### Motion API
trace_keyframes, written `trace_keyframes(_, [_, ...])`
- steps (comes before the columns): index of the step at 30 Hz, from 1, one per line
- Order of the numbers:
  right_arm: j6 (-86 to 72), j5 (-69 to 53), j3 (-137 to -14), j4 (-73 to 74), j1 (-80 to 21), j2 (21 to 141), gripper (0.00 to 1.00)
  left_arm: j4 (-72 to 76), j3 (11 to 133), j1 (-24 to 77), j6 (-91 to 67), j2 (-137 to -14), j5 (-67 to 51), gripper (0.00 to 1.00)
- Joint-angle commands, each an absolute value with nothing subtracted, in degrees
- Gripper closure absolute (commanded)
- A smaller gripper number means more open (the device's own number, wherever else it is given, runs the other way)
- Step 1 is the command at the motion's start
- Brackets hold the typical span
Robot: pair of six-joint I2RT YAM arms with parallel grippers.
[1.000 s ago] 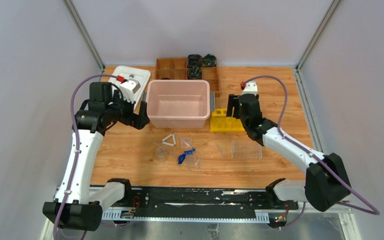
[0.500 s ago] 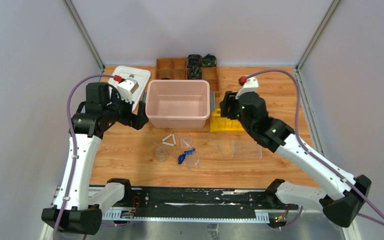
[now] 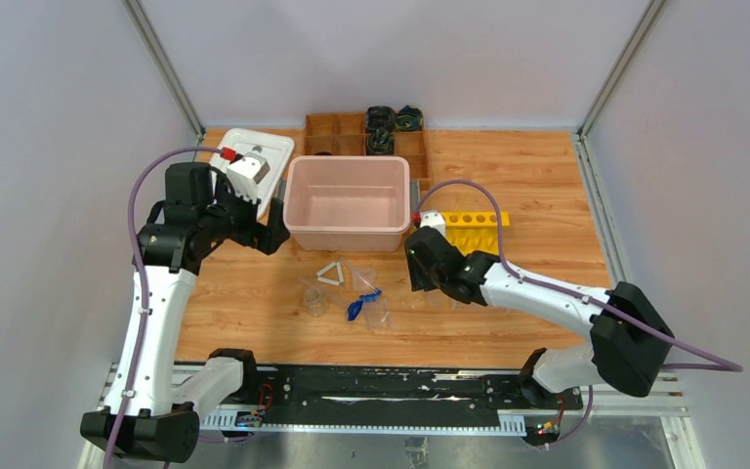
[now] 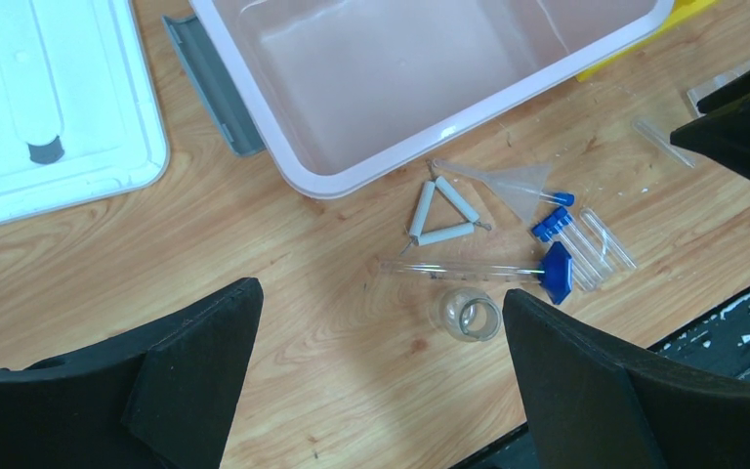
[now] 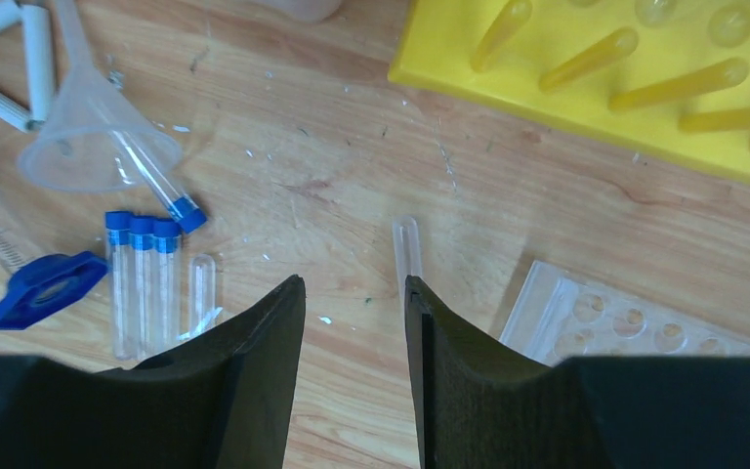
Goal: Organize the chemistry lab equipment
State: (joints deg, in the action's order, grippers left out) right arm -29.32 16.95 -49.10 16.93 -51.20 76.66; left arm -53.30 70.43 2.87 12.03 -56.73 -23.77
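The lab pieces lie loose on the wood in front of the pink bin [image 3: 349, 203]. They are a white triangle [image 4: 439, 211], a clear funnel [image 4: 518, 183], blue-capped tubes [image 5: 142, 264], a small beaker [image 4: 471, 315] and a blue piece [image 4: 555, 271] on the end of a long clear tube. An uncapped tube [image 5: 406, 244] lies just beyond my right fingertips. My right gripper [image 5: 354, 283] is open, empty and low over the wood, right of the pile. My left gripper [image 4: 376, 293] is wide open and empty, high above the wood left of the beaker.
A yellow tube rack [image 3: 469, 230] stands right of the bin. A clear well plate [image 5: 635, 322] lies just right of my right gripper. A white tray [image 3: 254, 161] sits at the back left and a wooden organiser [image 3: 366, 137] behind the bin.
My right arm has swung from the yellow rack forward and left, down to the wood beside the loose tubes. The left arm has hardly moved.
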Motion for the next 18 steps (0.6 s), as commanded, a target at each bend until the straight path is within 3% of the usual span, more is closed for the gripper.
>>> trace_keyframes(1, [-31.5,18.0,-45.7,13.3,-51.6,78.7,0.54,-53.3,70.9,3.1,12.1,-55.9,-24.6,0.0])
trace_keyframes(18, [-32.1,19.7,-42.8,10.3,-50.5,85.5,0.5,-53.3,71.5,3.2,11.9,-55.6,-25.7,0.0])
